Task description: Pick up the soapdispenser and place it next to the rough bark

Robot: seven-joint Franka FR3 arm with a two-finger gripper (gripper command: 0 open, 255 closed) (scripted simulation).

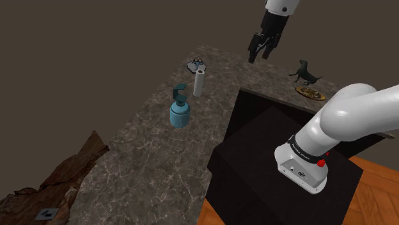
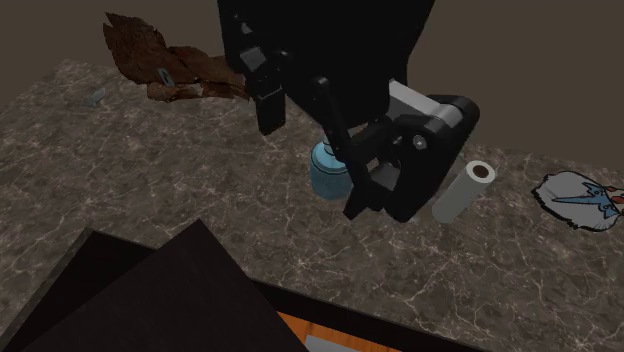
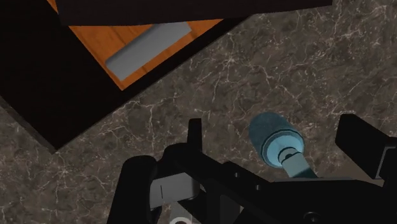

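Fingers of the claw [image 1: 260, 52] are held apart with nothing between them, so the claw is open and empty. In the shoulder view it is seen raised well above the tabletop [image 1: 147, 160], a dark stone-patterned surface veined with pale lines. The soap dispenser [image 1: 179, 110] is stood upright on that tabletop, a light blue bottle topped by a darker teal pump, and it is touched by nothing. In the wrist view the soap dispenser [image 3: 275, 141] is looked down on from above, framed between the two black fingers [image 3: 194, 137] yet well below them. Just beside it, toward the shoulder view's upper right, a white roll [image 1: 199, 82] is stood on end, and beyond that a flat blue-and-white object [image 1: 196, 64] is laid near the tabletop's far edge. The bark [image 1: 61, 169], brown and ragged, is found at the shoulder view's lower left, at the tabletop's edge and well apart from the soap dispenser. In the second exterior view the bark [image 2: 170, 65] is placed at the upper left, and the soap dispenser [image 2: 326, 175] is partly hidden behind the claw. A dark dog figurine [image 1: 305, 71] and a round plate [image 1: 310, 93] are set at the shoulder view's right, beyond the black stand [image 1: 249, 172]. An orange wooden floor [image 1: 377, 192] is shown beside the stand.
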